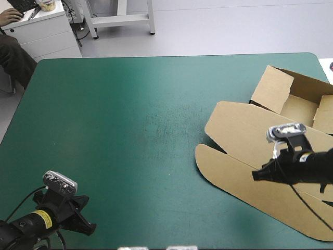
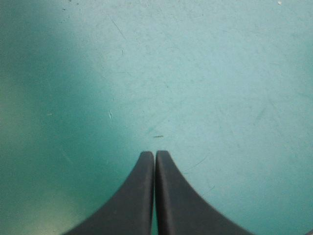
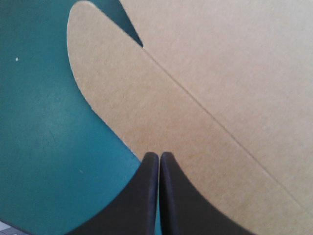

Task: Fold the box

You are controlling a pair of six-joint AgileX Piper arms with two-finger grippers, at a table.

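The brown box point(image 1: 244, 140) lies at the table's right side as an open tray with raised walls point(image 1: 291, 96) at the far right and its lid flat toward the front. My right gripper point(image 1: 256, 175) hovers over the lid's front flap point(image 3: 146, 112), fingers shut in one point, nothing between them. In the right wrist view the flap's rounded edge and a crease line run ahead of the gripper point(image 3: 159, 156). My left gripper point(image 1: 91, 227) rests at the near left corner, far from the box, shut over bare teal-green cover point(image 2: 195, 73); its tips point(image 2: 155, 155) meet.
A white cabinet point(image 1: 44, 28) stands beyond the table's far left corner. The teal-green cover point(image 1: 130, 120) stretches bare between the two arms.
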